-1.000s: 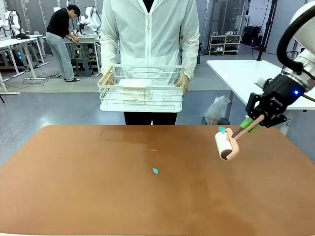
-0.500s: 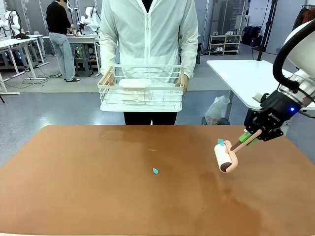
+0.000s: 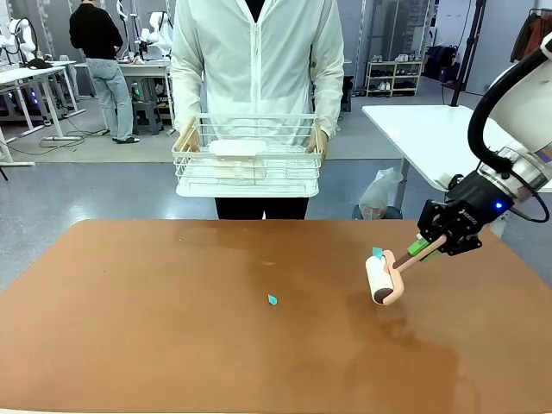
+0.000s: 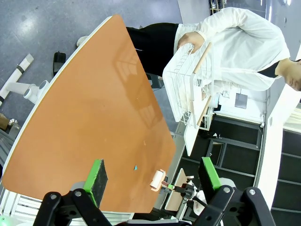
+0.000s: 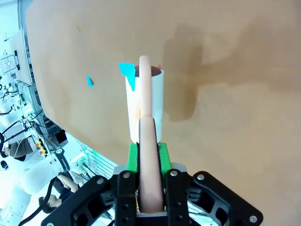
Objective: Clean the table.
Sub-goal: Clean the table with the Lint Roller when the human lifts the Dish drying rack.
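The robot's right pincer (image 3: 424, 248) is clamped on the pink handle of a lint roller (image 3: 379, 280), its green pads pressed against both sides of the handle in the right wrist view (image 5: 146, 155). The roller's white drum hangs low over the right half of the reddish-brown bench (image 3: 155, 328). From the front I cannot tell whether it touches the top or hovers just clear, though its shadow sits close beneath.

One teal scrap (image 3: 272, 299) lies loose near the middle of the bench, at about eight o'clock from the pincer in the front view and eleven o'clock in the wrist view (image 5: 89, 81). A second teal scrap (image 3: 377, 253) clings to the drum's far end.

To do the sweep well, the drum should probably lie flat along its whole length with light, even pressure. It should then travel toward nine o'clock so its middle, not an edge, passes over the loose scrap. A tilted drum would likely skim past it or push it along.

The bench stretches beneath the pincer, mostly toward nine o'clock. The left pincer (image 4: 154, 173) hangs high above, its jaws spread wide and empty. At about ten o'clock from the right pincer in the front view a person (image 3: 259, 60) waits holding a white wire basket (image 3: 250, 116).
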Tool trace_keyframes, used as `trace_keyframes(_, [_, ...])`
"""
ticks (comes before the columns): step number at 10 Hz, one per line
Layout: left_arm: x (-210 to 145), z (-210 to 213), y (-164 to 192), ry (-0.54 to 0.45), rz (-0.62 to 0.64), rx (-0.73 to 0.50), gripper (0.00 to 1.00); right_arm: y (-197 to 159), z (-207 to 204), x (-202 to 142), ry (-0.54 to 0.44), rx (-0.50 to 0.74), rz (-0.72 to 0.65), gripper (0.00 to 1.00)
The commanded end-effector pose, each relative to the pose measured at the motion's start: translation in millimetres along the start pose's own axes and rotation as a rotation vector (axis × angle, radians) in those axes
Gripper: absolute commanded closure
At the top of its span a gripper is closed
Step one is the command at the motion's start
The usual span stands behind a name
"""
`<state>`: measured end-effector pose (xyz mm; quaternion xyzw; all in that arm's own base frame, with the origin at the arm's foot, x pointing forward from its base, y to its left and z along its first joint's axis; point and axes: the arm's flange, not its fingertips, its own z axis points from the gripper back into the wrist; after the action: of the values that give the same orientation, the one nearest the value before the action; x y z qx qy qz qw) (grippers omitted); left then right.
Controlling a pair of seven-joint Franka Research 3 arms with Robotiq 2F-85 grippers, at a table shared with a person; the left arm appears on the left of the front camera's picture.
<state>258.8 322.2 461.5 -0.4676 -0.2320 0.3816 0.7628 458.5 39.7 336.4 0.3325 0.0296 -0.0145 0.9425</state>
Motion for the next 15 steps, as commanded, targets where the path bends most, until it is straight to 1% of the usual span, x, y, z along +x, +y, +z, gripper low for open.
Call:
trace_keyframes(1, [2.0,2.8,0.6,0.003,-0.014,-0.023,0.0,2.9,-13.4,7.1,-0.004,-0.002,0.014,0.79])
trace_keyframes(2, [2.0,2.8,0.6,0.003,-0.014,-0.023,0.0,0.4,-19.9,9.4,0.006,-0.006,0.005,0.79])
trace_keyframes(5, [2.0,2.8,0.6,0.003,-0.014,-0.023,0.0,-13.5,-57.2,12.0,0.062,0.015,-0.033,0.79])
trace_keyframes(6, [2.0,2.8,0.6,0.003,-0.014,-0.023,0.0,-14.8,-67.1,10.3,0.035,-0.038,-0.055,0.79])
trace_keyframes(7, [2.0,2.8,0.6,0.003,-0.014,-0.023,0.0,-8.8,-90.6,2.4,0.062,-0.017,-0.044,0.79])
trace_keyframes(8, [2.0,2.8,0.6,0.003,-0.014,-0.023,0.0,-1.2,-111.1,-3.3,0.069,-0.015,-0.054,0.79])
trace_keyframes(9, [2.0,2.8,0.6,0.003,-0.014,-0.023,0.0,10.8,-130.3,-10.0,0.106,0.008,-0.063,0.79])
trace_keyframes(10, [2.0,2.8,0.6,0.003,-0.014,-0.023,0.0,22.8,-145.9,-13.1,0.121,0.014,-0.057,0.79])
trace_keyframes(11, [2.0,2.8,0.6,0.003,-0.014,-0.023,0.0,39.4,-165.1,-14.4,0.163,0.03,-0.051,0.79])
trace_keyframes(14, [2.0,2.8,0.6,0.003,-0.014,-0.023,0.0,96.0,-227.0,-17.6,0.294,0.017,0.027,0.79])
trace_keyframes(15, [2.0,2.8,0.6,0.003,-0.014,-0.023,0.0,108.5,-246.1,-16.8,0.305,-0.014,0.047,0.79])
